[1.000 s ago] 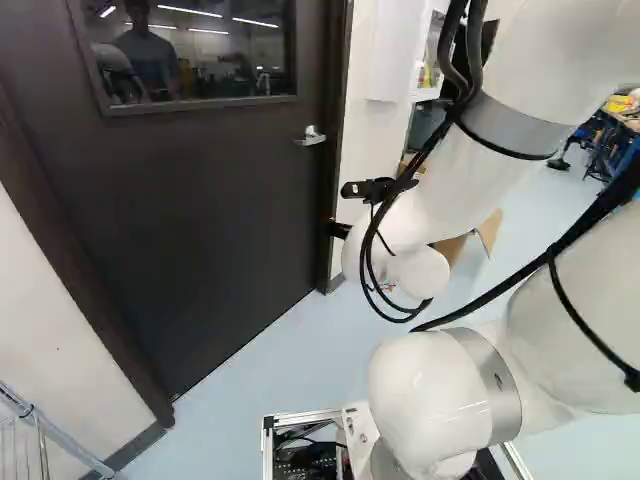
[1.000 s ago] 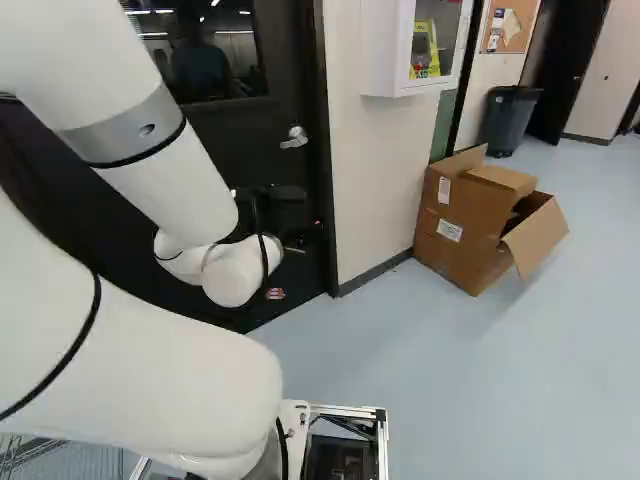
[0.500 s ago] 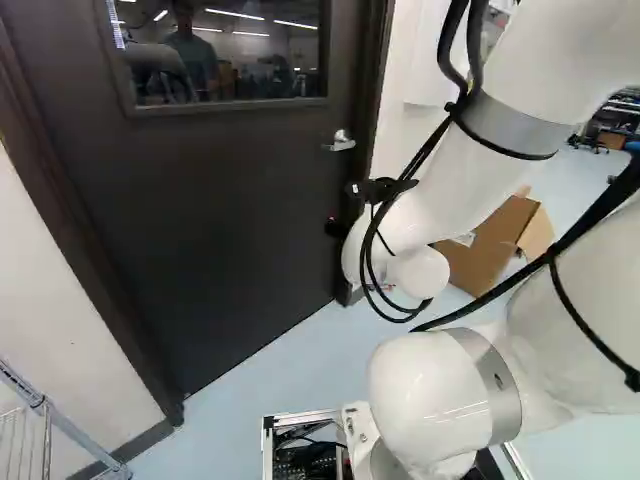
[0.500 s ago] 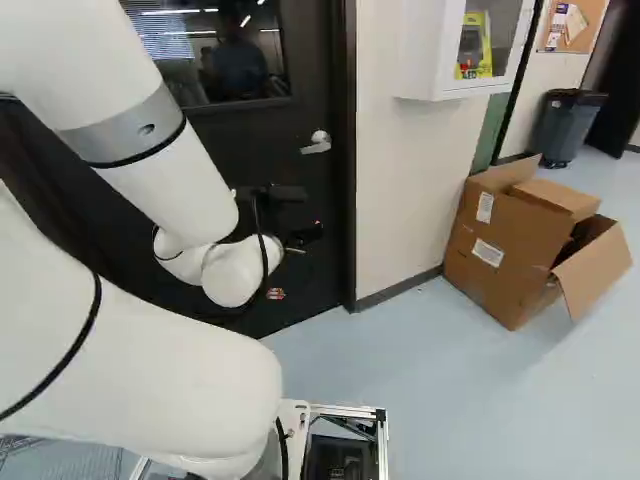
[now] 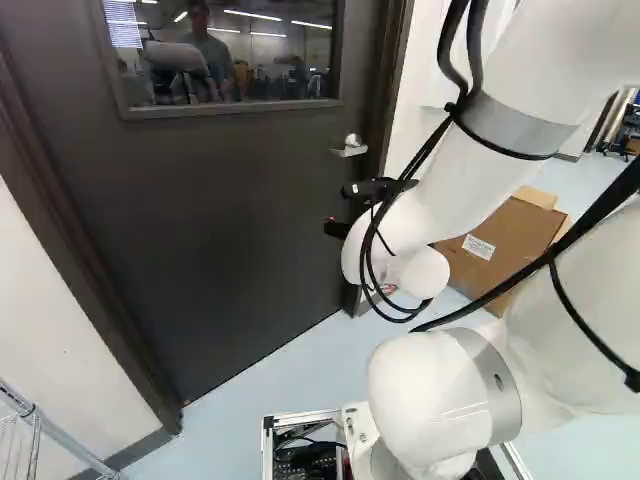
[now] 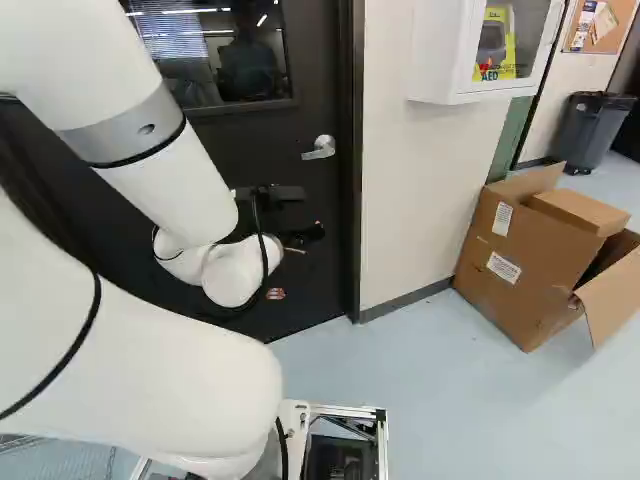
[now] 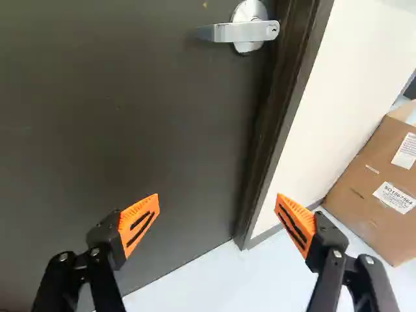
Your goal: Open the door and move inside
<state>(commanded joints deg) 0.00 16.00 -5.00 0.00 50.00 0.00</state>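
Observation:
The dark door (image 5: 220, 230) stands closed in its frame, with a window in its upper half. Its silver lever handle (image 6: 320, 148) sits near the frame-side edge; the wrist view shows the handle (image 7: 244, 31) ahead of the fingers and above their level, touched by nothing. In the right base view my gripper (image 6: 305, 235) is a dark shape before the door, lower than the handle and partly hidden by the arm's wrist. Seen from the wrist, the gripper (image 7: 218, 200) is open wide, its orange pads far apart with nothing held between them.
Right of the door frame (image 6: 352, 200) is a white wall with a cabinet (image 6: 480, 50). Cardboard boxes (image 6: 530, 250) stand on the floor beside that wall, a grey bin (image 6: 590, 130) farther back. A metal wire rack (image 5: 50, 435) is at the left base view's lower left.
The base has moved, turning left and coming nearer the door: door, handle and boxes have shifted rightward in both base views and look slightly larger. The arm keeps its pose over its joint.

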